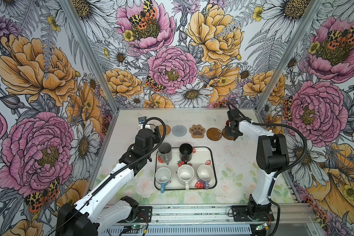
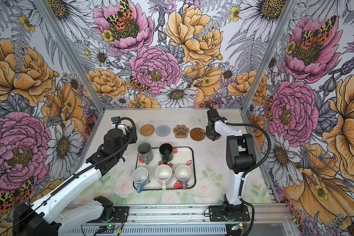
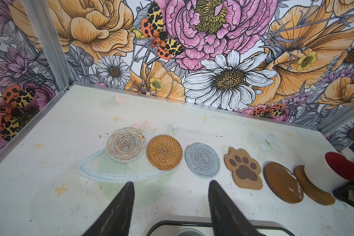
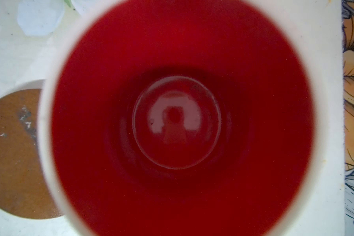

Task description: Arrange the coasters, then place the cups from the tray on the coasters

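Holding the right gripper [image 1: 230,134] wide open directly over the white mug with the red inside [image 3: 323,173]. Not pinching the mug, with the jaws standing apart around it. Resting that mug upright on the end brown disc [image 3: 315,194], last in the row of mats along the far side of the table [image 1: 233,163] and well apart from the tray [image 1: 202,153]. Staring straight down into the red inside in the right wrist view.

Hovering the left gripper [image 3: 171,181] released and empty, fingers apart, above bare table between the tray and the rattan mat [image 3: 164,152] and grey woven mat [image 3: 202,159].

Judging the first placement as nearly done, with five more waiting on the tray: grey mug [image 1: 165,152], black mug [image 1: 186,152], light blue mug [image 1: 162,176], plain white mug [image 1: 185,174] and lilac mug [image 1: 205,172].

Watching for trouble from here:
- Pulling away with the jaws catching on the handle or wall, and so dragging or tipping the mug.
- Shoving the disc underneath into the neighbouring brown disc [image 3: 282,185], lying just beside it, and pushing the row crooked toward the paw mat [image 3: 243,168].
- Backing off with the mug seated off-centre, if it is, and leaving it rocking at the disc's edge.
- Clipping the grey mug with the left arm [image 1: 110,179], standing close beside it at the tray's far corner.
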You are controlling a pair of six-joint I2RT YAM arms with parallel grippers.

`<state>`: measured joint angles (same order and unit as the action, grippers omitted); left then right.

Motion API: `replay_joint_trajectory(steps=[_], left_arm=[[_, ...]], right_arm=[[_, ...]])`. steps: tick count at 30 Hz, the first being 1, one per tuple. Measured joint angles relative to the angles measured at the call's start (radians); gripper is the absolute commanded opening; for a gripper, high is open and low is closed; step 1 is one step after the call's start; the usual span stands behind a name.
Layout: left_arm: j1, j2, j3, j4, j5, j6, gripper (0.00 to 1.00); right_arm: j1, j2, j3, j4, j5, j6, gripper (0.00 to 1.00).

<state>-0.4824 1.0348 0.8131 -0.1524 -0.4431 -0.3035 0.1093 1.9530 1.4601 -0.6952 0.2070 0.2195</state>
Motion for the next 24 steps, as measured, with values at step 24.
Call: replay_joint_trajectory(steps=[24], left_arm=[[0.002,0.0,0.0,0.0,0.003,0.0,0.6]], right_arm=[[-0.013,0.0,-0.034,0.028,-0.049,0.027,0.0]])
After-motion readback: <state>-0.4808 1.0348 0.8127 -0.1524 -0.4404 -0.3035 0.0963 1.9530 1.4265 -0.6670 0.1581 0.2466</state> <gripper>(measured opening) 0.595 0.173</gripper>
